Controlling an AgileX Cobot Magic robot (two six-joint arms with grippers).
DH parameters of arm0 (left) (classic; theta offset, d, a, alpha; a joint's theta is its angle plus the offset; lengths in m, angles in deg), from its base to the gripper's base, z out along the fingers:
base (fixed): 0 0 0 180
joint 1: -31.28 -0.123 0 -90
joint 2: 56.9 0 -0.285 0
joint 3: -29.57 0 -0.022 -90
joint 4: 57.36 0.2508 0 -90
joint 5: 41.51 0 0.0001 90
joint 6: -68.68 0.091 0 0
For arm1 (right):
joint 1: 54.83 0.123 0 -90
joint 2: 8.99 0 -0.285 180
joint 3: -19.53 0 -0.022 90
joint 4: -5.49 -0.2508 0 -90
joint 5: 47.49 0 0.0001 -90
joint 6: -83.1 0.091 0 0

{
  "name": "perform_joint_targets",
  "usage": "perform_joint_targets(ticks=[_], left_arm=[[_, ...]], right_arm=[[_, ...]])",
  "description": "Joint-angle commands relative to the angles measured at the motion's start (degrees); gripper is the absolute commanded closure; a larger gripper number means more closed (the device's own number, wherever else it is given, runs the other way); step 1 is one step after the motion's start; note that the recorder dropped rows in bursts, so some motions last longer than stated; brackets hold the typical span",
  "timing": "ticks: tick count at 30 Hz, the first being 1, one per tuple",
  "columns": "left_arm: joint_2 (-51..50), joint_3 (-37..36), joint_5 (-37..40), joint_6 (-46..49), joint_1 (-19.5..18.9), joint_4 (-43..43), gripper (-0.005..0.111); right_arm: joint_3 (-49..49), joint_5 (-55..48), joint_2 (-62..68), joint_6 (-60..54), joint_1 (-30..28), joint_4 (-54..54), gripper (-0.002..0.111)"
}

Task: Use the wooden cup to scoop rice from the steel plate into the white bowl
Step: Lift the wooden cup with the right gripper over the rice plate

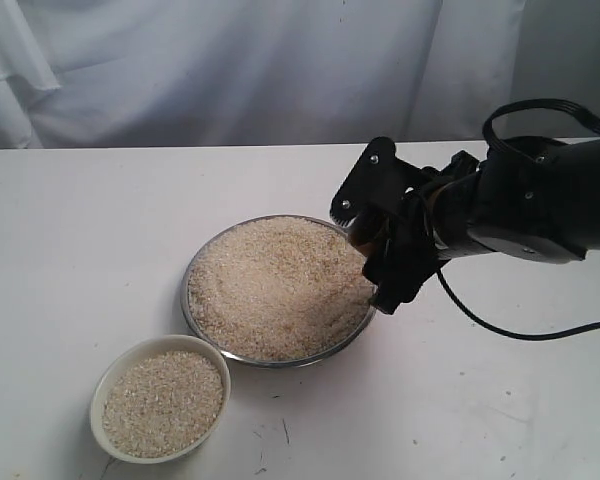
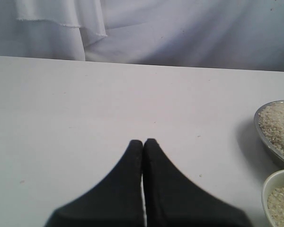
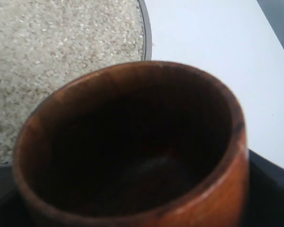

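Observation:
The steel plate [image 1: 270, 361] holds a wide heap of rice [image 1: 275, 285]. My right gripper [image 1: 365, 255] hangs over the plate's right rim, shut on the wooden cup [image 1: 364, 233]. In the right wrist view the cup [image 3: 217, 194] fills the frame, its dark inside empty, with rice [image 3: 61, 52] just beyond its mouth and a black finger [image 3: 272, 189] beside it. The white bowl [image 1: 98, 395], in front of the plate on the left, has rice [image 1: 163, 402] in it. My left gripper [image 2: 143, 141] is shut on nothing above bare table, left of the plate [image 2: 265, 137] and bowl [image 2: 270, 182].
A white cloth backdrop [image 1: 230, 70] hangs behind the white table [image 1: 80, 250]. A black cable [image 1: 520, 335] trails from the right arm across the table on the right.

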Motion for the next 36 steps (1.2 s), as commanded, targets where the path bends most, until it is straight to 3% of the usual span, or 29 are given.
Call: perform_joint_targets(ticks=[1,18,22,26,36], left_arm=[[0.2,-0.3,-0.8,0.0,0.2,0.1,0.107],[0.2,-0.3,-0.8,0.0,0.2,0.1,0.107],[0.2,-0.3,-0.8,0.0,0.2,0.1,0.107],[0.2,-0.3,-0.8,0.0,0.2,0.1,0.107],[0.2,-0.3,-0.8,0.0,0.2,0.1,0.107]], right_arm=[[0.4,-0.2,-0.8,-0.1,1.4,-0.6,0.108],[0.4,3.2,-0.8,-1.1,4.9,-7.7,0.108],[0.4,2.9,-0.8,-16.5,4.8,-17.1,0.108],[2.5,-1.1,-0.8,-31.3,4.8,-24.5,0.108],[16.8,-17.9,3.6,-32.4,4.8,-20.1,0.108]])
